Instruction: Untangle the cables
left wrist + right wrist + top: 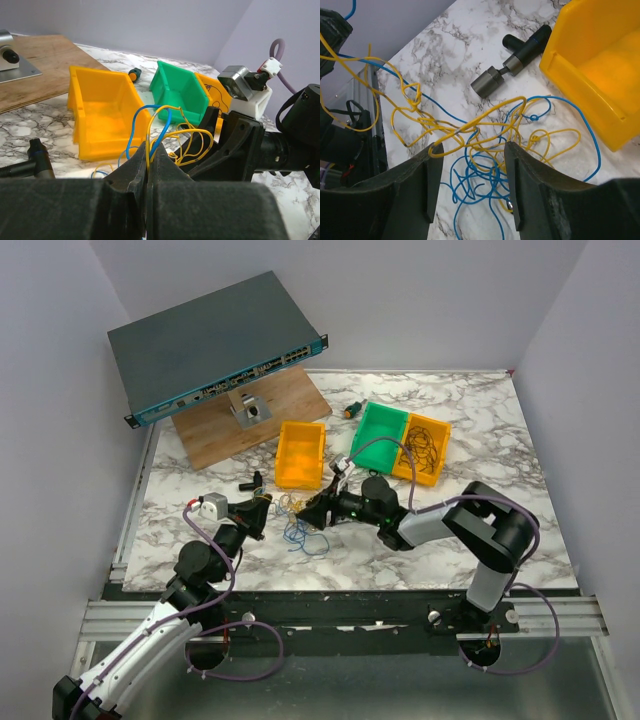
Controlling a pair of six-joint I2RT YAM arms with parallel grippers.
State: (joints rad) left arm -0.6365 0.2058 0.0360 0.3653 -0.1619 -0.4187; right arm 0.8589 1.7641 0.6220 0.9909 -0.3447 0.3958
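Observation:
The cables [297, 525] are a loose tangle of hair-thin yellow and blue wires on the marble table [470, 410], between the two grippers. My left gripper [262, 512] is shut on a yellow and a blue strand, which rise out of its pinched fingertips [149, 152] and loop over toward the right arm. In the right wrist view, my right gripper [472, 150] hangs open over the cables [485, 150]. Blue coils lie between its fingers, and a yellow loop touches the left fingertip [432, 152]. In the left wrist view, the strands [165, 127] arch in front of the right gripper's black body.
A yellow bin [300, 453] sits just behind the tangle, with a green bin [381, 430] and another yellow bin holding black wires [425, 448] to its right. A black and metal tool [520, 55] lies near the yellow bin. A network switch [215, 345] is held up above a wooden board [290, 405] at back left.

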